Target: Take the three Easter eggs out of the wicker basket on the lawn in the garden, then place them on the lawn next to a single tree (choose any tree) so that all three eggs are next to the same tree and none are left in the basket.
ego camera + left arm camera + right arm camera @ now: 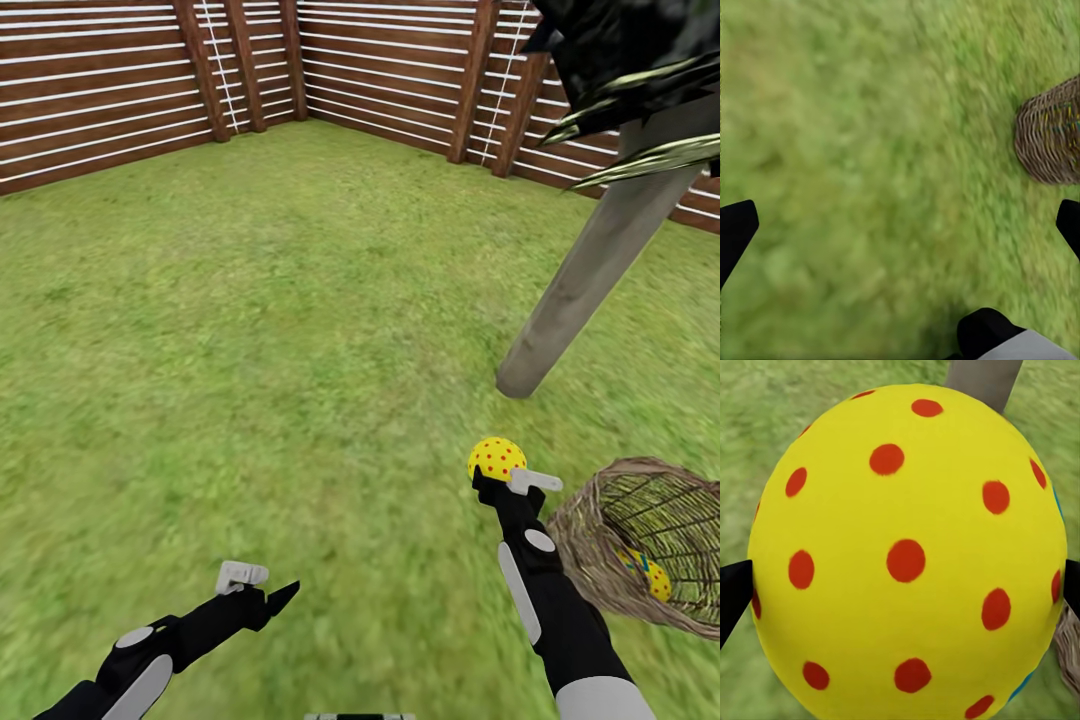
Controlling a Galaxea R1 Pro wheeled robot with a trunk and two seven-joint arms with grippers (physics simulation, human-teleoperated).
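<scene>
Right gripper [503, 472] clamps a yellow red-dotted egg [496, 457] above the lawn [280, 330], between basket [585, 560] and tree [590, 270]; another egg [652, 575] lies inside the basket; left gripper [262, 588] spread, empty; carry it low toward the trunk, release gently beside its base.

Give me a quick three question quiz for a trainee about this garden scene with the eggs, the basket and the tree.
1. True or false: the right gripper is shut on an egg.
2. Where does the wicker basket lie relative to the right arm in the head view? A) to its left B) to its right C) behind the fence
3. Fill in: the left gripper hangs over bare ____, jaws open.

Key
1. True; the yellow, red-dotted egg sits between its fingers.
2. B; it is upright, with another egg showing inside.
3. Lawn; the tree trunk stands ahead of the right gripper.
</scene>
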